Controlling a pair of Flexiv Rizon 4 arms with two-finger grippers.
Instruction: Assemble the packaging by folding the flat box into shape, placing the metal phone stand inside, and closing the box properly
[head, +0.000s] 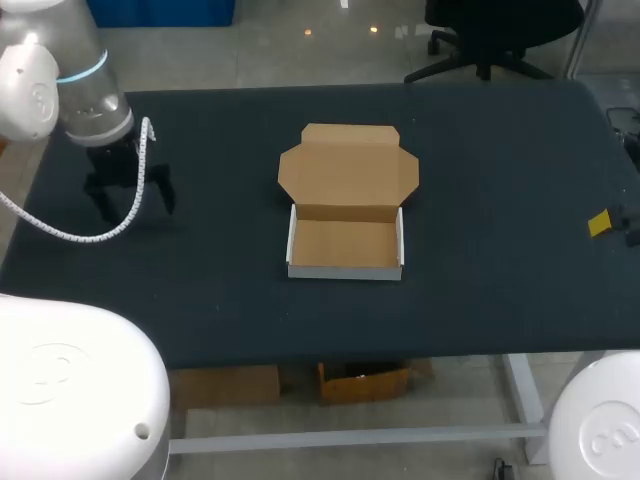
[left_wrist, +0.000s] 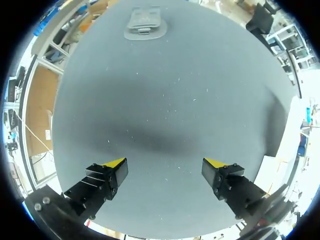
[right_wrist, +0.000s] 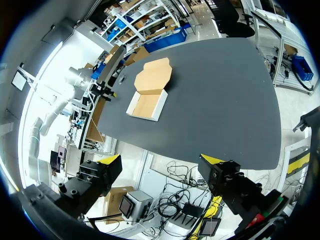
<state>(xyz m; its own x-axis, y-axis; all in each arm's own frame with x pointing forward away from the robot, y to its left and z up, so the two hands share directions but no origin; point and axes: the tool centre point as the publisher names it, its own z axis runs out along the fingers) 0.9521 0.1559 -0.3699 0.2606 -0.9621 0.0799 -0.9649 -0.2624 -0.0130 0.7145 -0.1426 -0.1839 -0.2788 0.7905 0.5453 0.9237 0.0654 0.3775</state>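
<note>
The cardboard box (head: 345, 244) stands folded into a shallow white-walled tray at the table's middle, its brown lid (head: 348, 167) lying open and flat behind it. I see the metal phone stand at the top of the left wrist view. My left gripper (head: 134, 203) hangs open over the table's left part, well away from the box. In the left wrist view its fingers (left_wrist: 164, 168) are spread over bare mat, with the box (left_wrist: 145, 24) at the right edge. My right gripper (right_wrist: 160, 162) is open past the table's right edge, the box (right_wrist: 149, 95) far ahead. Only one yellow fingertip (head: 598, 224) shows in the head view.
The dark mat of the table (head: 500, 180) surrounds the box on all sides. A white cable (head: 60, 228) loops from my left arm down over the table's left edge.
</note>
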